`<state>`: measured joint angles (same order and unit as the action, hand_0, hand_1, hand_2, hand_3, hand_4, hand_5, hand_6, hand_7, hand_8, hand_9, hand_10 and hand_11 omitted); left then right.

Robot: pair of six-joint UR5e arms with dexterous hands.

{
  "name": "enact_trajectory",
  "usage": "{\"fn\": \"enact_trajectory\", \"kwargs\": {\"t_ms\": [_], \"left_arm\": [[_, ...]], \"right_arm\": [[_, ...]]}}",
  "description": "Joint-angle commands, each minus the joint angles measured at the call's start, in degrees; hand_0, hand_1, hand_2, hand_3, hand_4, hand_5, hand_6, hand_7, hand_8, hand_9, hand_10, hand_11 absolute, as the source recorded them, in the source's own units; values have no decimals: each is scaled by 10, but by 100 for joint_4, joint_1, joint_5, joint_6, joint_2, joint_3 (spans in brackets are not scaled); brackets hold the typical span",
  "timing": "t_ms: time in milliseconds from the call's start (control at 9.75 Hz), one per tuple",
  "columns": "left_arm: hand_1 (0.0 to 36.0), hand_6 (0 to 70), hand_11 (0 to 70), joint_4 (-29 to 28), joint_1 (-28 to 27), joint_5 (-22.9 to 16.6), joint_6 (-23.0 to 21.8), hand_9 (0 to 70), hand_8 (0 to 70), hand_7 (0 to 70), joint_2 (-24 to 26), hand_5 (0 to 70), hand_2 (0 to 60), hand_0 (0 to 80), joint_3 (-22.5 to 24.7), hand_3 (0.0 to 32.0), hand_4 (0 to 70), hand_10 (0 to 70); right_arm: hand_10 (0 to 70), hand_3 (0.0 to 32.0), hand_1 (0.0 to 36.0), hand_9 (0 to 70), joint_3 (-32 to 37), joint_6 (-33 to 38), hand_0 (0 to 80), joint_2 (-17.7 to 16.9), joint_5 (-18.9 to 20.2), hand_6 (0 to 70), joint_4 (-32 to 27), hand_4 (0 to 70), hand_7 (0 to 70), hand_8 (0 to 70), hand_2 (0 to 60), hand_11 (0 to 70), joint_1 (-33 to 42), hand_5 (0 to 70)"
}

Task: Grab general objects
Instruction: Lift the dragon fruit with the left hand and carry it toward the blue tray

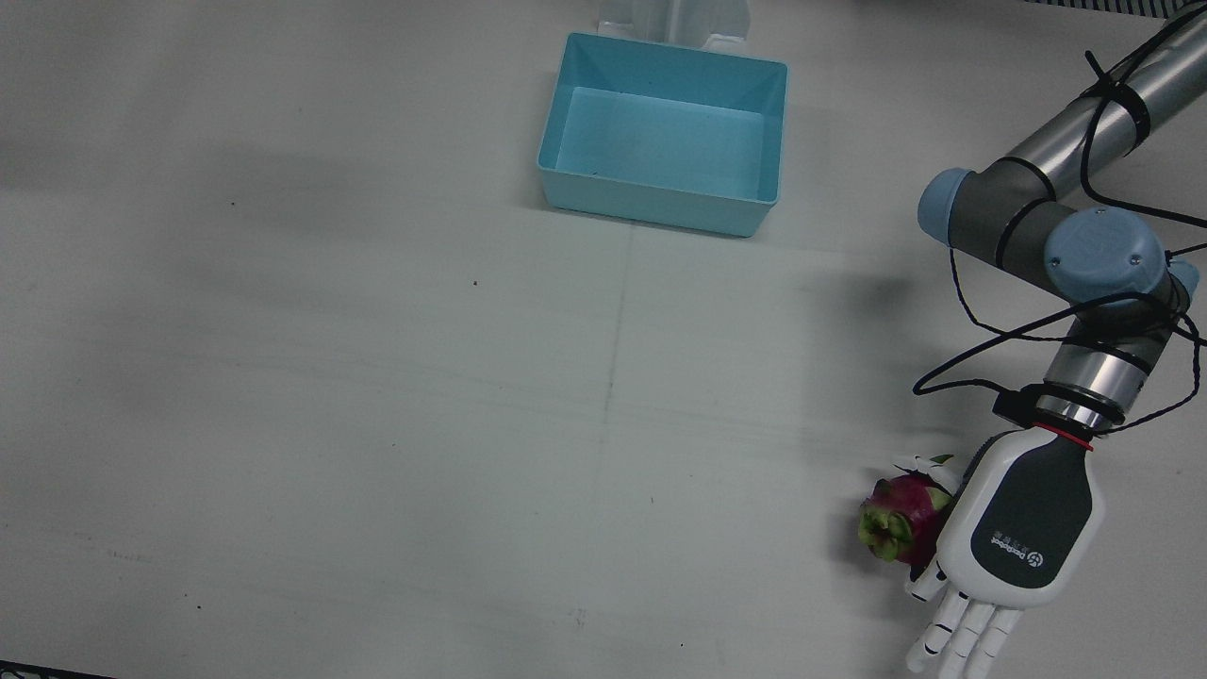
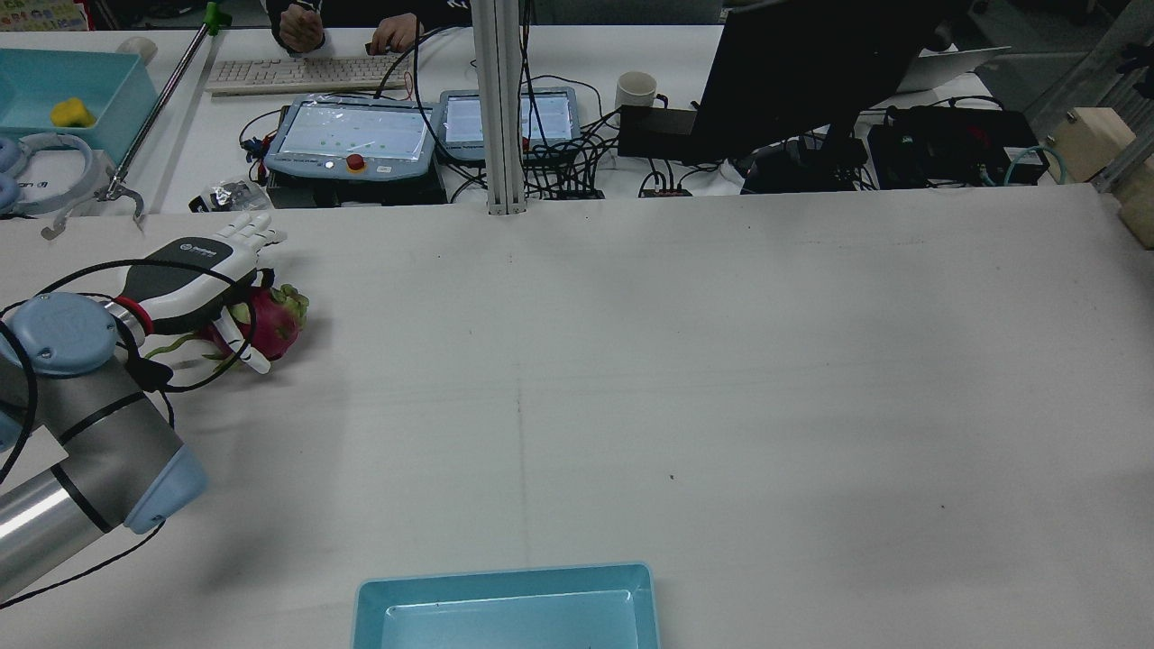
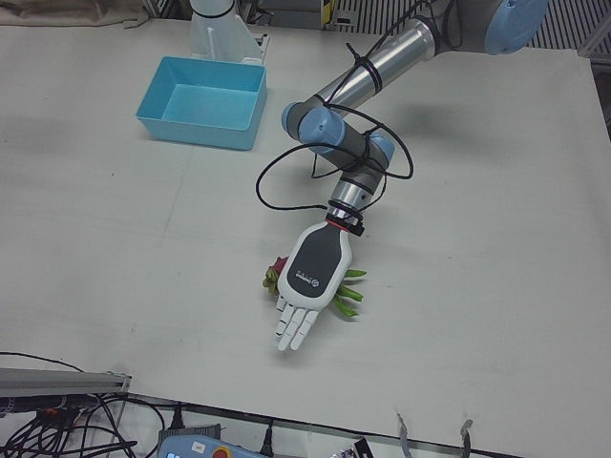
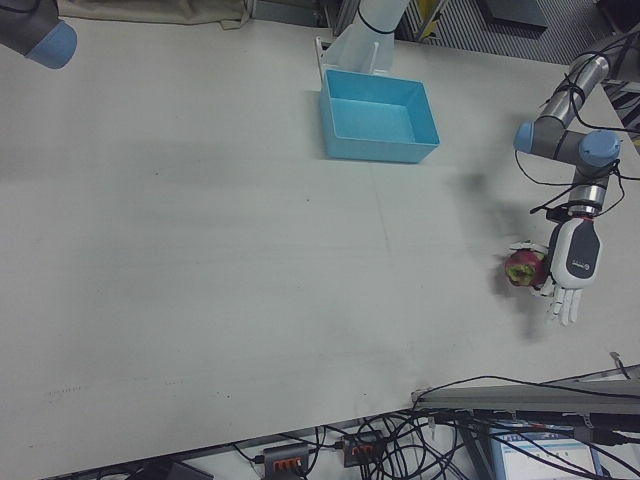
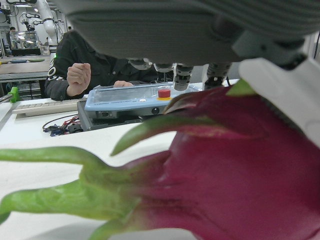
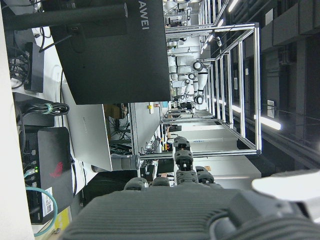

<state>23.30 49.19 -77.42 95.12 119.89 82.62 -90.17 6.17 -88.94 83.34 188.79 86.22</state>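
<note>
1. Where the left arm [image 1: 1037, 189] reaches out over the table [image 1: 377, 377], its left hand [image 1: 1023, 528] lies palm-down above a dragon fruit [image 1: 901, 517], near the table edge on the operators' side.
2. The fingers [image 1: 962, 637] are stretched out straight and slightly apart beyond the fruit, which is held between the thumb and index finger; the thumb [image 2: 236, 340] slants down beside the fruit's red flank. Whether the palm touches the fruit cannot be told.
3. The dragon fruit rests on the table, partly under the palm; its green-tipped end [image 1: 882, 533] points away from the hand, toward the table's middle. In the left hand view the fruit's red skin [image 5: 240, 185] and green scales [image 5: 65, 200] fill the lower frame, directly below the palm.
4. A light blue bin [image 1: 665, 132] stands well apart from the fruit, near the pedestals, with nothing visible inside it.
5. The right hand [image 6: 200, 215] shows only in its own view, where its fingers [image 6: 182, 160] appear extended in front of a dark monitor [image 6: 110, 50]; it holds nothing.
</note>
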Motion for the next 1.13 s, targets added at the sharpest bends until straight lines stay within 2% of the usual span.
{"fn": "enact_trajectory", "kwargs": {"t_ms": [0, 103, 205, 308, 410, 513, 615, 718, 821, 1026], "left_arm": [[360, 21, 0, 514, 29, -115, -64, 21, 11, 176, -27, 593, 600, 471, 1066, 0, 638, 0], [360, 11, 0, 866, 29, -498, -64, 19, 9, 169, -27, 578, 600, 456, 1681, 0, 617, 0], [358, 0, 0, 1217, 20, -902, -73, 16, 9, 150, 25, 515, 600, 445, 2157, 0, 558, 0], [307, 0, 0, 1499, 12, -1106, -73, 16, 7, 153, 61, 476, 600, 448, 2579, 0, 531, 0], [299, 0, 0, 1589, 3, -1343, -73, 17, 3, 158, 61, 476, 600, 454, 2818, 0, 534, 0], [283, 0, 0, 1677, 3, -1711, -90, 15, 4, 148, 139, 461, 600, 441, 2925, 0, 503, 0], [279, 0, 0, 1922, -41, -1871, -90, 15, 2, 148, 331, 457, 600, 443, 2978, 0, 492, 0], [293, 0, 0, 2116, -172, -2091, -125, 19, 0, 167, 490, 476, 600, 456, 3188, 0, 524, 0], [304, 0, 0, 2309, -425, -2223, -143, 18, 0, 162, 518, 476, 600, 461, 3512, 0, 510, 0], [317, 0, 0, 2705, -1040, -2190, -143, 21, 0, 179, 684, 481, 600, 466, 4032, 0, 515, 0]], "right_arm": [[0, 0, 0, 0, 0, -2, 0, 0, -2, 0, 0, 0, 0, 0, 0, 0, 0, 0], [0, 0, 0, 0, 0, -2, 0, 0, -2, 0, 0, 0, 0, 0, 0, 0, 0, 0], [0, 0, 0, 0, 0, -2, 0, 0, 7, 0, 0, 0, 0, 0, 0, 0, 0, 0], [0, 0, 0, 0, 0, -2, 0, 0, 7, 0, 0, 0, 0, 0, 0, 0, 0, 0], [0, 0, 0, 0, 0, -2, 0, 0, 7, 0, 0, 0, 0, 0, 0, 0, 0, 0], [0, 0, 0, 0, 0, -2, 0, 0, 7, 0, 0, 0, 0, 0, 0, 0, 0, 0], [0, 0, 0, 0, 0, -2, 0, 0, 7, 0, 0, 0, 0, 0, 0, 0, 0, 0], [0, 0, 0, 0, 0, -2, 0, 0, -1, 0, 0, 0, 0, 0, 0, 0, 0, 0], [0, 0, 0, 0, 0, -2, 0, 0, -2, 0, 0, 0, 0, 0, 0, 0, 0, 0], [0, 0, 0, 0, 9, 7, 0, 0, 7, 0, 0, 0, 0, 0, 0, 0, 0, 0]]}}
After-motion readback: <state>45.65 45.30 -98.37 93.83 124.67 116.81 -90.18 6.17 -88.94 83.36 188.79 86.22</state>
